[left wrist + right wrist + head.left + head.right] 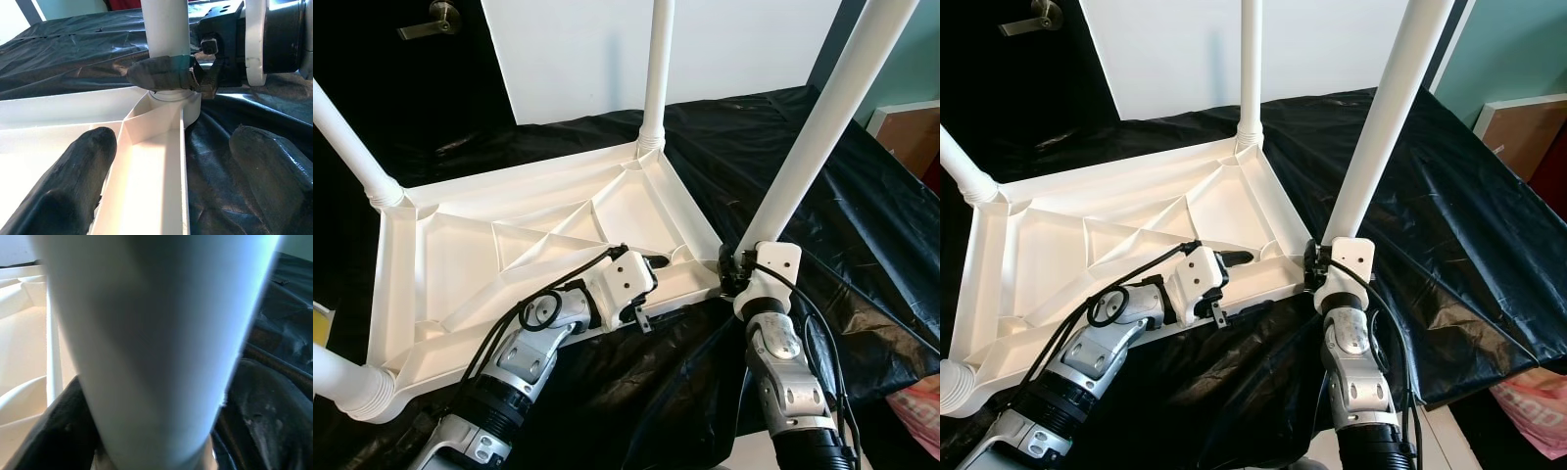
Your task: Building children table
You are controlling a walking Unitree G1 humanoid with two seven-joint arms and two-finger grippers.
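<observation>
Eye views: table (386, 294) upside down on black sheet (862, 235), four white legs pointing up. Right gripper (736, 262) clamped on near-right leg (813, 127) just above its socket at the corner. Left gripper (651, 289) low over the near rim beside that same corner, fingers spread, holding nothing. Leg visibly tilted outward, away from the table middle, unlike the straighter far leg (656, 69). Hard to tell whether fully seated.

Left wrist view: left gripper (173, 142) wide, one finger (73, 181) inside the rim, the other over the sheet, rim wall between them but not pinched. Ahead, leg base (165, 29) in its socket, one right finger (161, 73) wrapped tight round it.

Right wrist view: leg (156, 333) very close and blurred, dark pads (264, 416) pressed against both sides. Firm hold, by the look of it.

Risks, as judgement only:
- Pushing or twisting down with the leg tilted: likely to jam crooked in the socket, or strain the thin plastic corner.
- Table not pinned, since left gripper merely straddles the rim: any sideways force at the leg could slide or pivot the whole table on the slick sheet, or lift the corner.
- Grip so low on a long leg: little control of the top end, so sway could lever the base back out.
- Closing left gripper carelessly: could snag sheet along with the rim.
- Two grippers crowded at one corner: chance of finger collision.
</observation>
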